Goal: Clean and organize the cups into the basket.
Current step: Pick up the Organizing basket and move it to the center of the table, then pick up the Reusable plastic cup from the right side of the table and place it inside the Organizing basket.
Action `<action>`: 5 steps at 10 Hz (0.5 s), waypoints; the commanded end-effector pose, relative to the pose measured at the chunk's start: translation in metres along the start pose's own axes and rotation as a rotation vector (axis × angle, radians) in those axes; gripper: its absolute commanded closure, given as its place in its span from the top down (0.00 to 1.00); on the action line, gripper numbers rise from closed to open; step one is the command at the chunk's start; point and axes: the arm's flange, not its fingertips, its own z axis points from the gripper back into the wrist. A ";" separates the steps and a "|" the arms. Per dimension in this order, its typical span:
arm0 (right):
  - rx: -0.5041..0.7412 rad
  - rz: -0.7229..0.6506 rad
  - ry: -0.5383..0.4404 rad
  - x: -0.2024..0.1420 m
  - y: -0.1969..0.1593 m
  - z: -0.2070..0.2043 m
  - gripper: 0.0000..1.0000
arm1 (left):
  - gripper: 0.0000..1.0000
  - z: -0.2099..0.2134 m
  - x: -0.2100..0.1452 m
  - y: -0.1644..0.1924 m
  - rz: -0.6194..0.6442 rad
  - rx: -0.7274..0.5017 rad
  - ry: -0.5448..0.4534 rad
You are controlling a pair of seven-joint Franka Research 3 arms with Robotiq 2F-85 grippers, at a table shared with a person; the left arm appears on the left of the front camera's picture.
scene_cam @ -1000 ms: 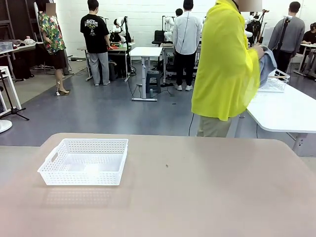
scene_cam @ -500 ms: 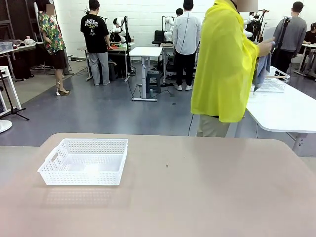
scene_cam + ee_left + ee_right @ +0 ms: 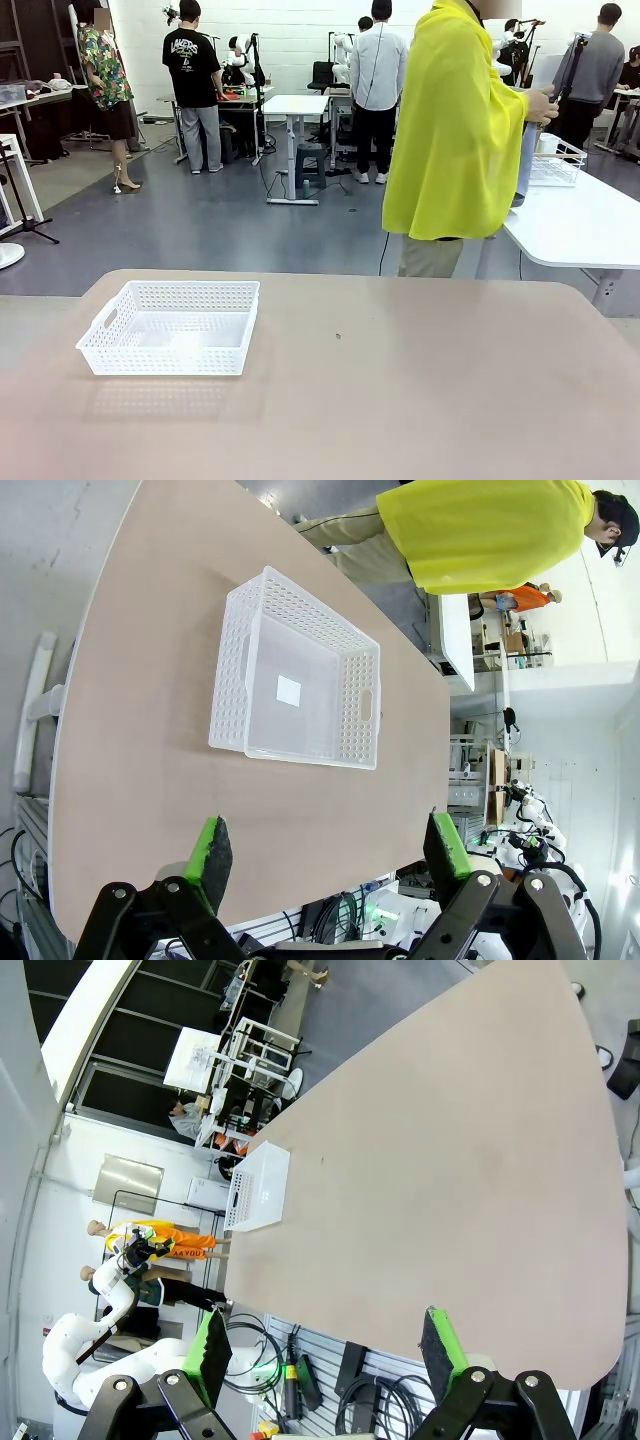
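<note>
The white lattice basket [image 3: 170,326] stands with nothing in it on the left of the tan table [image 3: 420,400]. In the left wrist view the basket [image 3: 300,680] lies well ahead of my left gripper [image 3: 328,848], which is open and holds nothing. My right gripper [image 3: 325,1352] is open too, hovering over the table's bare end, with the basket [image 3: 258,1188] far off. The cups are out of view. A person in a yellow top [image 3: 455,130] stands at the far side, turned to a white table, with a blue-grey cloth [image 3: 526,160] hanging from a raised hand.
A white wire-frame basket [image 3: 556,165] sits on the white side table [image 3: 580,225] at the right, beyond my table. Other people and tables stand farther back in the room. A small dark speck [image 3: 337,336] marks the tan tabletop.
The person has kept the hand with the blue-grey cloth at about the same height, and the cloth still hangs down. The basket has stayed where it was.
</note>
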 end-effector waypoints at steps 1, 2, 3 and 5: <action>0.027 0.016 -0.016 0.001 -0.001 -0.002 1.00 | 1.00 0.000 0.001 0.002 -0.006 -0.013 -0.008; 0.027 0.016 -0.016 0.001 -0.001 -0.002 1.00 | 1.00 0.000 0.001 0.002 -0.006 -0.013 -0.008; 0.027 0.016 -0.016 0.001 -0.001 -0.002 1.00 | 1.00 0.000 0.001 0.002 -0.006 -0.013 -0.008; 0.027 0.016 -0.016 0.001 -0.001 -0.002 1.00 | 1.00 0.000 0.001 0.002 -0.006 -0.013 -0.008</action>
